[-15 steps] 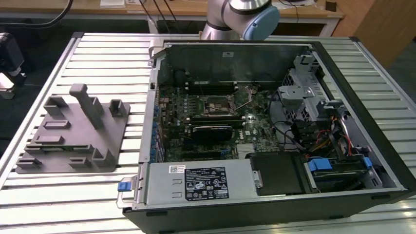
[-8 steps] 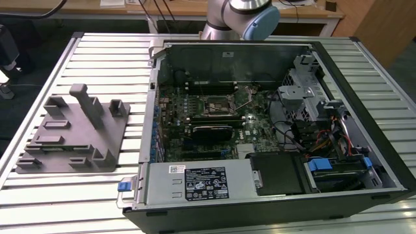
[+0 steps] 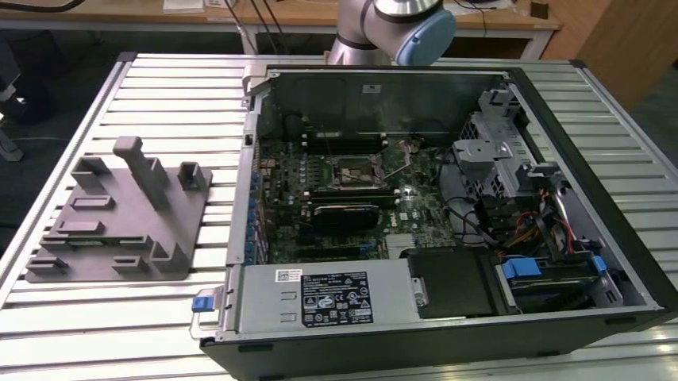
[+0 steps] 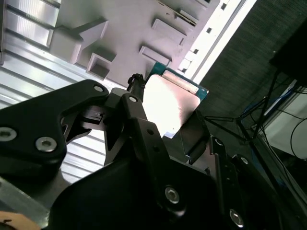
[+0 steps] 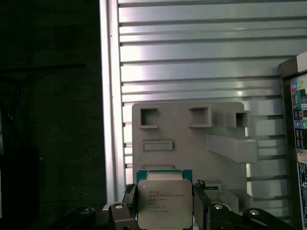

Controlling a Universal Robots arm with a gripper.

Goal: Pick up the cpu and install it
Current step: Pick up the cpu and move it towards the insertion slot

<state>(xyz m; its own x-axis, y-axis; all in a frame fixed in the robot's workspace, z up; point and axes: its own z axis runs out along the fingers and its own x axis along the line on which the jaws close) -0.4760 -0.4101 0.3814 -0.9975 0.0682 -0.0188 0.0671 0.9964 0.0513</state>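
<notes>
Between the jaws of the gripper [image 5: 164, 190] sits the cpu [image 5: 164, 203], clamped by two opposite edges, its silvery top facing the camera in the first wrist view. Beyond it lies the grey tray [image 5: 192, 139] on the slatted table [image 5: 192, 48]. Toward the exterior view's right, an open computer case [image 3: 424, 91] lies on that table.

The worktop [image 3: 159, 79] is a silvery metal surface of long parallel slats with grooves between them. A grey plastic fixture tray [image 3: 117, 230] with upright posts and shallow recesses lies flat on it, toward the exterior view's left. Just beside it, toward the exterior view's right, an open black computer case [image 3: 424, 353] lies on its side.
</notes>
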